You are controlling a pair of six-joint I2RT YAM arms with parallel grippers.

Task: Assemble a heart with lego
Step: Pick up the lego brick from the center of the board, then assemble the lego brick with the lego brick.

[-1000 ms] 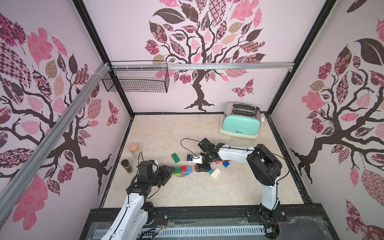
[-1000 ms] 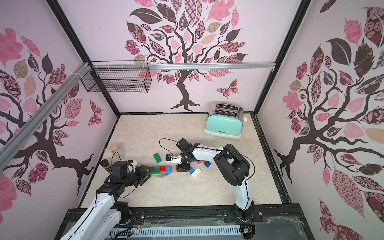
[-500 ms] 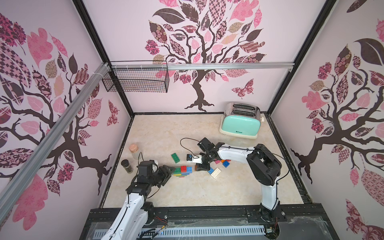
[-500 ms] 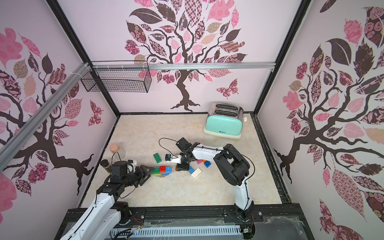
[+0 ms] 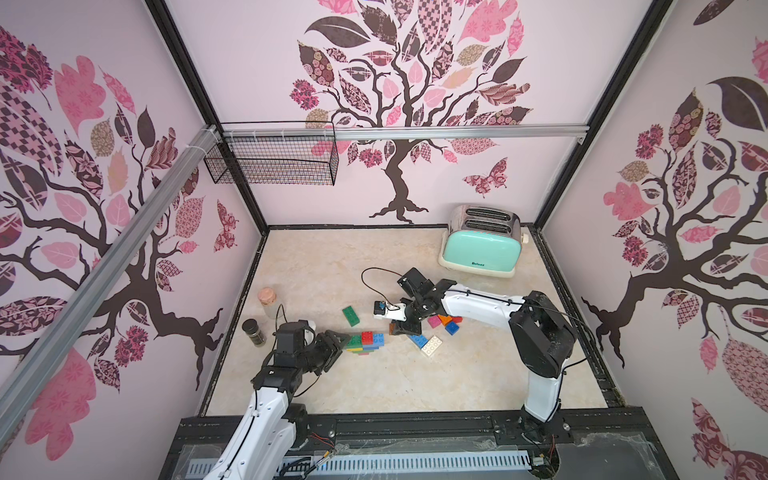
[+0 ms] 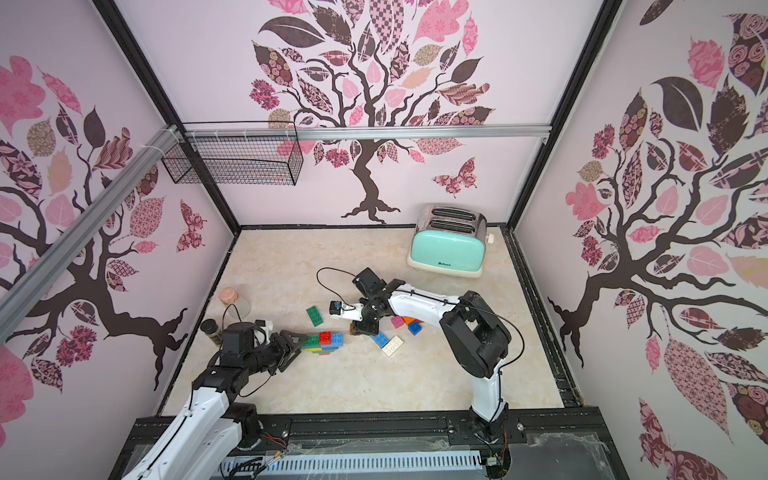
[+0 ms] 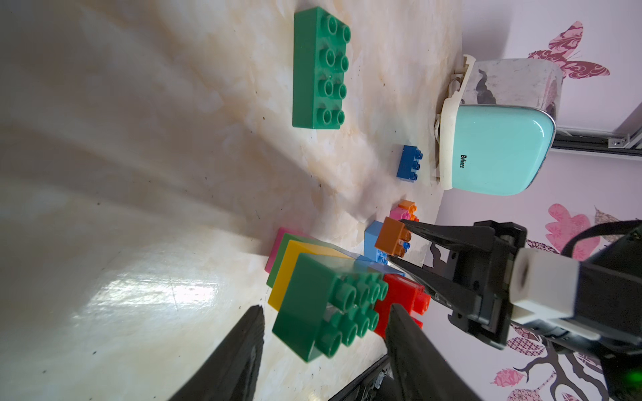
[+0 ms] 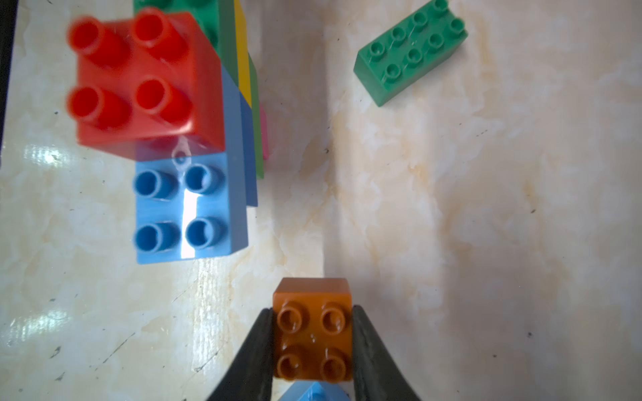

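Right now:
- The right gripper is pinching a brown square brick firmly between both fingers, studs facing its wrist camera. I cannot tell whether the brick is clear of the table.
- The left gripper is straddling the long green brick at the 9 o'clock end of the half-built heart. Its fingers are standing apart on either side, and I cannot tell whether they are pressing on it.
- In a top view the held brick is sitting at about 2 o'clock from the build, just beside it.
- The step looks like adding that brick, and doing it well probably means:
  - raising it above the red brick and the light blue brick before travelling
  - squaring its edges to the chosen studs
  - pushing straight down while the left gripper is bracing the stack against sliding
- A tilted press is likely to pop the layers apart.
- Spare lego is lying nearby: a long green brick at 11 o'clock from the build, and a pink, orange, blue and white cluster at 3 o'clock.
- The wire basket on the back wall is showing nothing inside.
- The toaster, at 1 o'clock on the table, is showing nothing in its slots.
- Two jars are standing at 9 o'clock, a clear jar and a dark jar. Their contents are too small to tell.
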